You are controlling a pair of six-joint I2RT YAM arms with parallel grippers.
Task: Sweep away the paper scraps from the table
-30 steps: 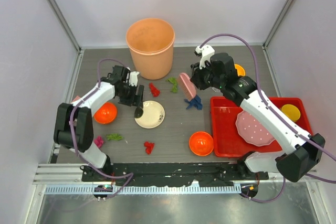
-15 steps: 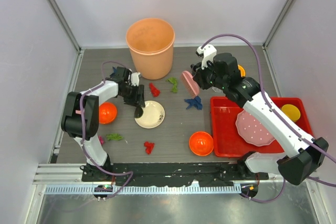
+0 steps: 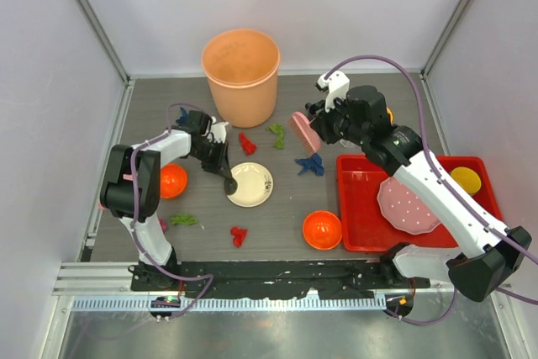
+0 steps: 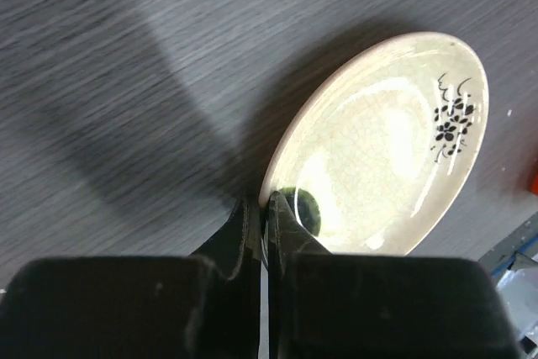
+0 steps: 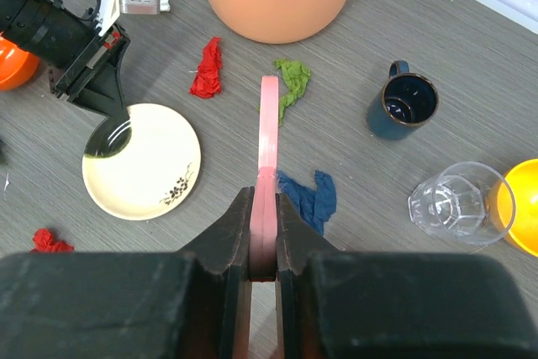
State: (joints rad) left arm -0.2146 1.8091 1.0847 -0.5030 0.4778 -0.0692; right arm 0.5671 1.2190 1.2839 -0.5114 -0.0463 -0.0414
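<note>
Paper scraps lie about the table (image 3: 277, 208): red (image 3: 246, 143), green (image 3: 276, 134) and blue (image 3: 309, 164) ones near the middle, red (image 3: 239, 235), green (image 3: 183, 219) and magenta (image 3: 158, 226) ones at the front left. My left gripper (image 3: 229, 182) (image 4: 267, 208) is shut on the rim of a cream plate (image 3: 252, 184) (image 4: 387, 140). Over the blue scrap (image 5: 309, 195), my right gripper (image 3: 318, 128) (image 5: 264, 199) is shut on a pink dustpan (image 3: 300, 132) (image 5: 269, 124), held edge-on above the table.
An orange bucket (image 3: 241, 73) stands at the back. Orange bowls (image 3: 171, 180) (image 3: 322, 229) sit left and front centre. A red tray (image 3: 370, 216) on the right holds a pink plate (image 3: 409, 206) and a yellow bowl (image 3: 465, 179). A dark mug (image 5: 403, 107) and a glass (image 5: 450, 203) stand beside the dustpan.
My left gripper has closed on the plate's rim, and the plate has shifted a little to the right. The right arm with the dustpan has barely moved.
</note>
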